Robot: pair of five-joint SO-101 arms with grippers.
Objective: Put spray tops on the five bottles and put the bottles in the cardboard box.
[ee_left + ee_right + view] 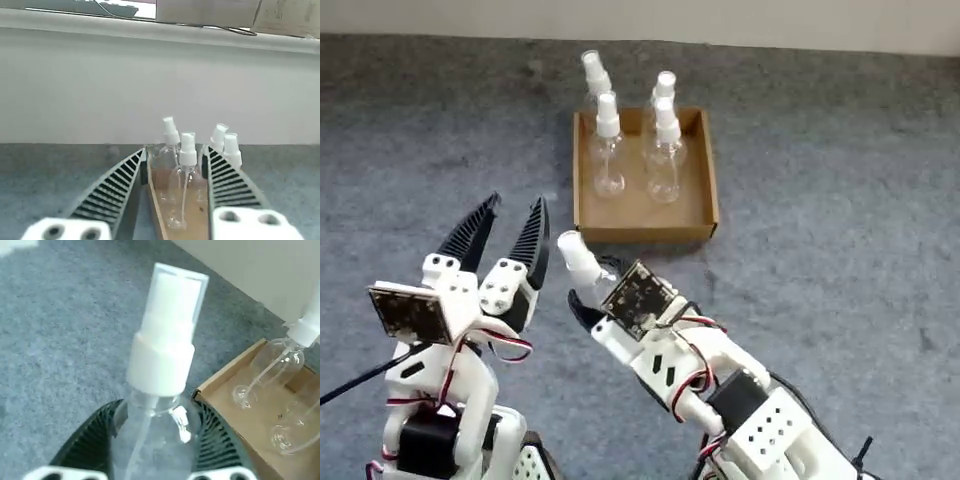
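Now | cardboard box [645, 233]: four capped bottles [608, 150] | right gripper [592, 285] grips fifth bottle [578, 256] | left gripper [517, 205] wide, empty

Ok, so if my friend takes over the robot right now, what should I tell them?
Left gripper: open and empty, near the front left corner of the cardboard box.
Right gripper: shut on the fifth bottle, held tilted just in front of the box. Its spray top is on.
Done: four bottles stand in the box, each with a spray top.
Left: put the fifth bottle in the box and let go. The bare front part of the box looks like the easiest spot.
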